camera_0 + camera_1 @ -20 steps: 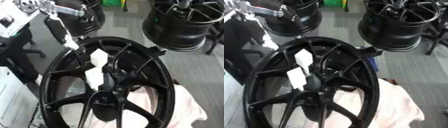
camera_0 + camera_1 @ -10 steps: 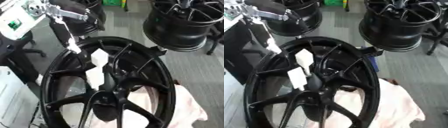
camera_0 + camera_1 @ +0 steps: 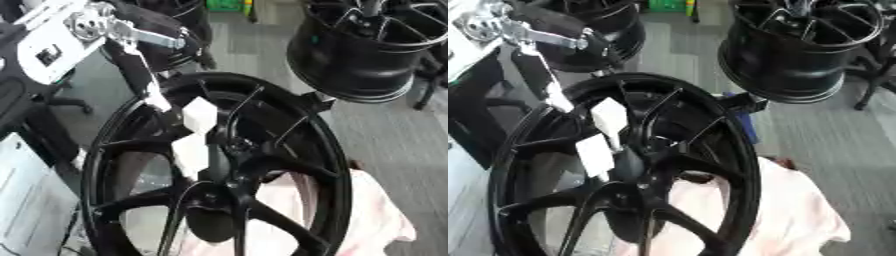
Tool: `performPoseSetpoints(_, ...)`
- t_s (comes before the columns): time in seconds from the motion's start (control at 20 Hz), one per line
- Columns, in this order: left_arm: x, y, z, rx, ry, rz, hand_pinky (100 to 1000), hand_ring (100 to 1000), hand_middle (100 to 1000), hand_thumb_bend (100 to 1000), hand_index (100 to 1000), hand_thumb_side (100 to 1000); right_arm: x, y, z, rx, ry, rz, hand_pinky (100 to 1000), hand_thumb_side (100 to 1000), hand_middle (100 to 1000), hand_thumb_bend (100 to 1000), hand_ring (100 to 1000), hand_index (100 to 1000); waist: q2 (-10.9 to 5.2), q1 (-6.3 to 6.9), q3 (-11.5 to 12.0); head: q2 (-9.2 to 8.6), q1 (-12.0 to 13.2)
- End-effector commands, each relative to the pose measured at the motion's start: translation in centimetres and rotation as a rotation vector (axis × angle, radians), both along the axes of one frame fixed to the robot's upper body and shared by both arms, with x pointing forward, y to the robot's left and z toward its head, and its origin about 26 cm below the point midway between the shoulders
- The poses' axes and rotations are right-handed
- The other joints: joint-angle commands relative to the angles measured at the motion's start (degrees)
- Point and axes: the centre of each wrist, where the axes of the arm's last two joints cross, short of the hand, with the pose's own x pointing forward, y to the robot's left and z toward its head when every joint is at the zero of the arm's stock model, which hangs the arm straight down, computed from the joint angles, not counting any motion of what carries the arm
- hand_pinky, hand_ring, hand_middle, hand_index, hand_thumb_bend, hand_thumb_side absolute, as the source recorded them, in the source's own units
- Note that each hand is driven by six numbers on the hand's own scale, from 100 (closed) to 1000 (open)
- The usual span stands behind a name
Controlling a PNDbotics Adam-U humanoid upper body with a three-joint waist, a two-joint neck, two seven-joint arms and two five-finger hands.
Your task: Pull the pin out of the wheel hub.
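A big black wheel rim (image 3: pixel 332 165) stands tilted in the foreground, its hub (image 3: pixel 210 200) low in the middle. Two white blocks on short stems stand up at the hub. I cannot make out a pin. My left arm enters from the upper left, and its left hand (image 3: pixel 162 37) hovers above the rim's upper left edge. A slim dark piece with a pale tip (image 3: pixel 159 102) reaches down from the hand to that edge. Whether it is part of the hand or a held thing is unclear. My right hand is out of sight.
A pink-white cloth (image 3: pixel 381 215) lies under the rim's right side. More black rims stand behind, one at the upper right (image 3: pixel 367 60) and one behind my arm (image 3: pixel 592 35). A white panel (image 3: pixel 26 205) fills the lower left corner. Grey floor (image 3: pixel 402 130) shows at the right.
My left arm has come a little down and to the right, bringing the pale tip closer to the rim's upper left edge. The wheel has stayed put.
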Motion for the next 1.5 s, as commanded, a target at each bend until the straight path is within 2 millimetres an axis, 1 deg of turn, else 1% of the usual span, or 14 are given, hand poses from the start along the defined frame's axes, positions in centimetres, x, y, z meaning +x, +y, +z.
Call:
performPoseSetpoints(0.05,0.0,0.0,0.8,0.139,0.0,-0.106,866,867,797,529,923,477,0.0,-0.1,1.0,-0.013,-0.026,-0.001,788,733,591,100,679,756,-0.84,0.04,-0.1,-0.2,0.2)
performPoseSetpoints(0.25,0.1,-0.1,0.7,0.14,0.003,-0.107,866,867,797,529,923,477,0.0,-0.1,1.0,-0.012,-0.026,-0.001,788,733,591,100,679,756,-0.85,0.04,-0.1,-0.2,0.2)
performPoseSetpoints(0.3,0.1,-0.1,0.6,0.14,0.006,-0.107,858,856,780,525,914,483,0.0,-0.1,1.0,-0.012,-0.026,-0.001,788,733,592,100,680,756,-0.85,0.07,-0.2,-0.22,0.3)
performPoseSetpoints(0.6,0.5,-0.1,-0.3,0.149,0.026,-0.101,853,851,773,525,906,476,0.0,0.0,0.9,-0.009,-0.026,0.0,789,733,591,100,680,756,-0.84,0.17,-0.4,-0.34,0.4)
performPoseSetpoints(1.25,1.1,-0.6,-1.8,0.157,0.059,-0.109,843,835,753,496,884,480,0.0,0.0,0.8,0.0,-0.028,0.004,789,735,591,100,680,756,-0.63,0.06,-0.6,-0.39,0.8)
performPoseSetpoints(1.5,1.4,-0.6,-2.3,0.171,0.065,-0.103,838,824,737,478,876,457,0.0,0.0,0.8,0.003,-0.028,0.005,789,735,591,100,680,756,-0.6,0.02,-0.6,-0.44,0.9)
